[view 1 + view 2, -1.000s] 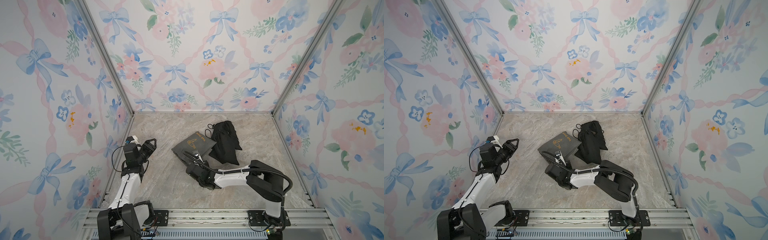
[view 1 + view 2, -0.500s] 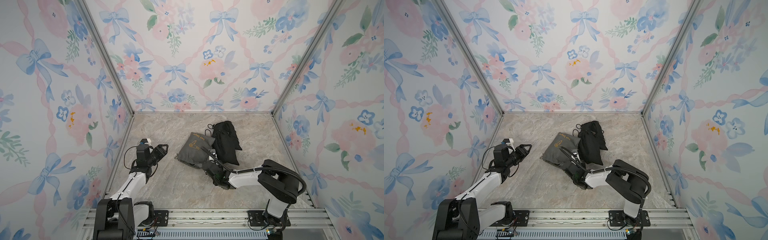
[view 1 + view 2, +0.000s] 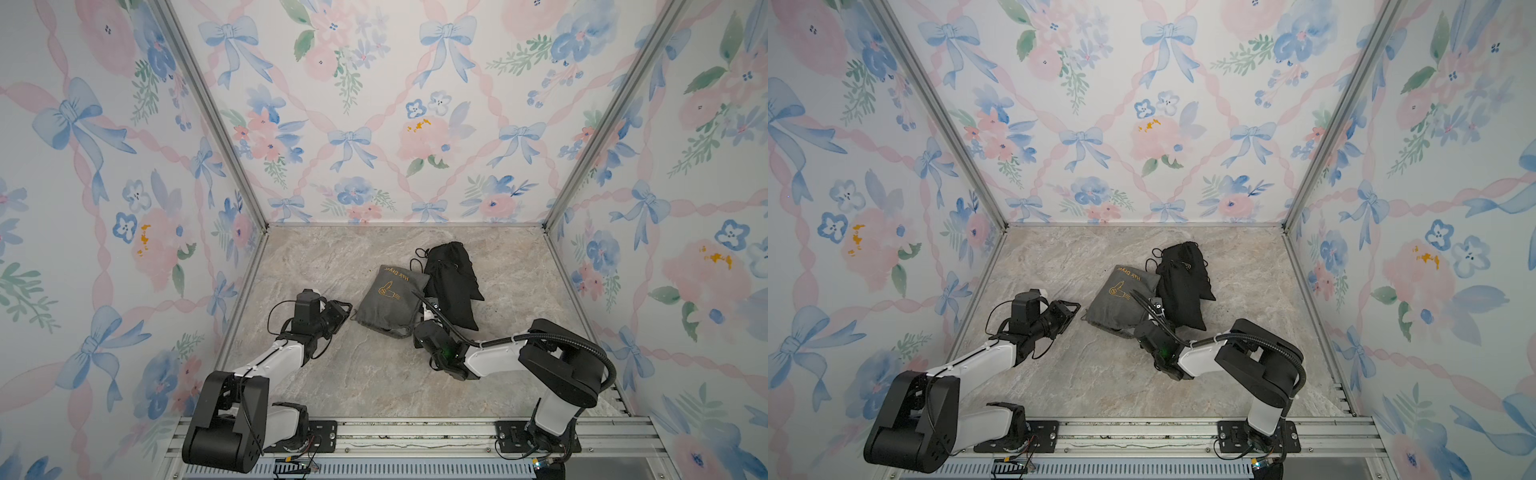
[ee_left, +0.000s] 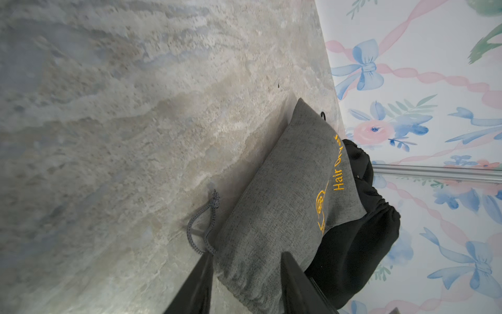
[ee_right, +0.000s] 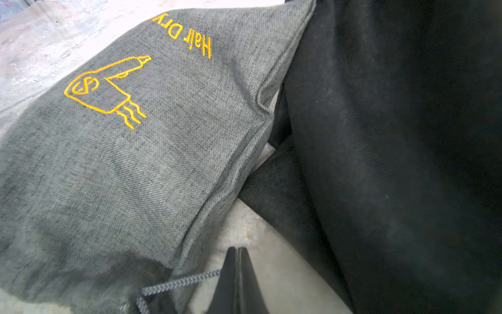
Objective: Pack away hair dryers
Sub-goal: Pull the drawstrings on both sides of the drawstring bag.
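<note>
A: The marbled tabletop [image 3: 332, 395] is taken up at its middle by three pouches. Two overlapping black pouches are laid far and to the right, and the grey pouch [image 3: 390, 299] is lodged against their left side.

B: And the hair dryers? None is seen bare. The grey pouch is plumped out, so one is judged to be inside. More cannot be told.

A: The grey pouch's long axis is run near to far, with the gathered mouth turned to the near end. The coming move is hung on that.

B: The left tool [image 3: 343, 309] is set at the near left corner, jaws parted but not wide, astride the gathered edge. Nothing is gripped yet.

A: The right tool [image 5: 237, 261] is placed at the near right corner, closed tight, with the drawstring cord [image 5: 184, 280] drawn taut into its tips.

B: So the mouth is flanked on both sides. A grip is judged owed by the left, perhaps on the cord loop [image 4: 201, 223] lying just beside it.
</note>
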Controlling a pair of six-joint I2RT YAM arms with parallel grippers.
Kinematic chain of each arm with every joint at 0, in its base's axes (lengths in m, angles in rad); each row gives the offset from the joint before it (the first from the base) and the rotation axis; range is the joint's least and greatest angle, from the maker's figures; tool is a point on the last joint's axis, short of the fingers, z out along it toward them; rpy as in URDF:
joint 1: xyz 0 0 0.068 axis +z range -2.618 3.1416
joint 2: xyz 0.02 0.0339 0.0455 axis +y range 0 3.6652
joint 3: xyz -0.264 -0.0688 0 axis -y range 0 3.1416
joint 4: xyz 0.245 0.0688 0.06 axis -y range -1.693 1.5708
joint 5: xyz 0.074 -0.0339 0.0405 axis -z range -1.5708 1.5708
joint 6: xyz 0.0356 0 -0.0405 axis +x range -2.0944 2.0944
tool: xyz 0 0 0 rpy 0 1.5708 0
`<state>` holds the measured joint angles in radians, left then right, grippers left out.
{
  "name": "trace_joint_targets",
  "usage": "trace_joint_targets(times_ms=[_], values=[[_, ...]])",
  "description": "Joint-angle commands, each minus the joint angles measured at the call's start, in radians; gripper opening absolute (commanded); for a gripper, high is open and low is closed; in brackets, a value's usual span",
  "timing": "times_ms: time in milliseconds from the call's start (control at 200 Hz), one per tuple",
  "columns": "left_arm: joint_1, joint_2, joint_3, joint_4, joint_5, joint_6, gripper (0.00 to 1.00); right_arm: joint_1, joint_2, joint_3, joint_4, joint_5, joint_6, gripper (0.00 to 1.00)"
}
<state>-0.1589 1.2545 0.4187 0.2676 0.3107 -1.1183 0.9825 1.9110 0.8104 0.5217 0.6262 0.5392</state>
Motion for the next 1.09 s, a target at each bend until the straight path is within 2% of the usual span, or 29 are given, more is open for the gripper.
trace_joint_targets(times_ms=[0, 370, 650, 835, 1090], values=[[-0.022, 0.008, -0.01, 0.014, -0.062, -0.108, 0.46, -0.01, -0.003, -0.01, 0.05, -0.015, 0.007, 0.0], [-0.08, 0.092, -0.024, 0.002, -0.114, -0.246, 0.49, -0.052, -0.012, -0.057, 0.113, -0.061, 0.027, 0.0], [-0.086, 0.156, -0.023, 0.043, -0.13, -0.317, 0.49, -0.059, -0.021, -0.065, 0.116, -0.072, 0.031, 0.0], [-0.096, 0.222, -0.02, 0.102, -0.101, -0.371, 0.46, -0.061, -0.038, -0.065, 0.099, -0.067, 0.028, 0.0], [-0.108, 0.24, -0.038, 0.118, -0.131, -0.414, 0.39, -0.061, -0.057, -0.069, 0.079, -0.057, 0.028, 0.0]])
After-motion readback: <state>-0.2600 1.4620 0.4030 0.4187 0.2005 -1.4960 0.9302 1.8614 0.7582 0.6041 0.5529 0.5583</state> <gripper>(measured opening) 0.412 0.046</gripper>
